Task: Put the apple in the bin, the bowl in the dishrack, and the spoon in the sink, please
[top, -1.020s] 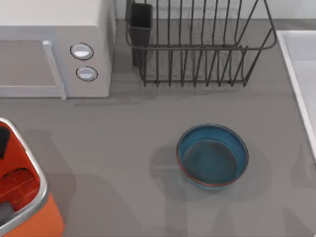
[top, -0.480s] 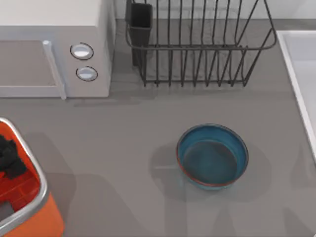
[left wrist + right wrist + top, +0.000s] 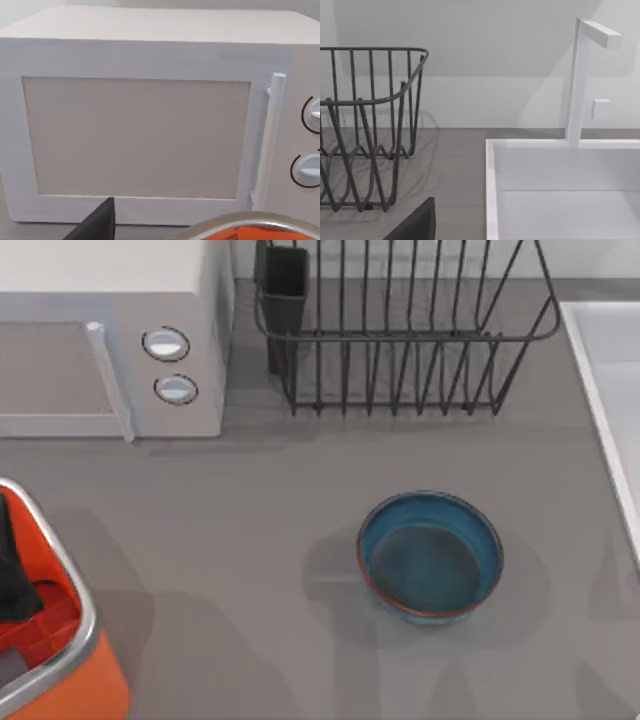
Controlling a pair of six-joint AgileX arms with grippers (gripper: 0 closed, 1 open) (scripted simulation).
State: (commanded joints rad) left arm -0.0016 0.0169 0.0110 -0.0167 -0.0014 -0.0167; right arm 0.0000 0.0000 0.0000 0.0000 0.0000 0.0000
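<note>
White microwave [image 3: 110, 335] with two knobs, grey table [image 3: 250, 530], white faucet [image 3: 580, 80]

Bowl [image 3: 431, 557]: blue-teal, thin reddish-brown rim. Bin [image 3: 70, 680]: bright orange, silver metal rim. Dishrack [image 3: 400, 335]: dark grey wire bars, dark cup at one corner. Sink [image 3: 560, 190]: pale white-grey. Microwave [image 3: 110, 335]: white, beige door panel, two white knobs ringed in black. Bench [image 3: 240, 530]: plain mid grey.

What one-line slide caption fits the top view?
Blue bowl sits on the grey table before the dishrack, while the left claw hangs over the orange bin.
</note>
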